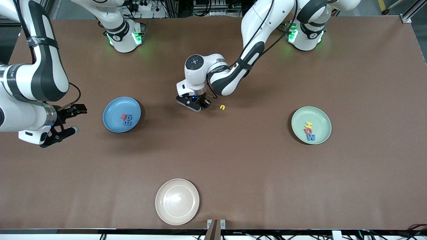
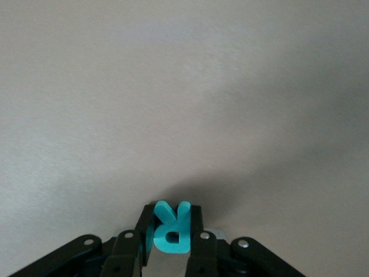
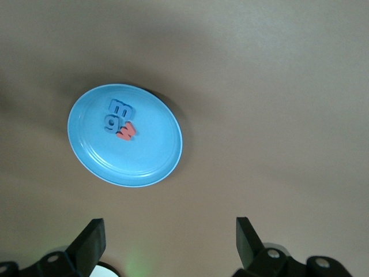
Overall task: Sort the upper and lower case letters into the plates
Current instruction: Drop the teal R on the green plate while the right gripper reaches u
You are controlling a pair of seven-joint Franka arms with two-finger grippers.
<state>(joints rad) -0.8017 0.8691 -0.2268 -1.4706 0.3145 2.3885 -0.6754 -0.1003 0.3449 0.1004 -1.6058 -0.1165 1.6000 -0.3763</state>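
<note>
Left claw (image 2: 168,245) clenched on teal R (image 2: 170,228) beside yellow n (image 1: 222,107); right claw (image 1: 68,121) released, waiting. Both plates held three; two left.

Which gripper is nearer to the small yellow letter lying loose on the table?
Left. The left gripper is down at the table right beside the yellow letter, shut on a teal letter R. The right gripper waits, open, past the light blue plate, toward the right arm's end.
</note>
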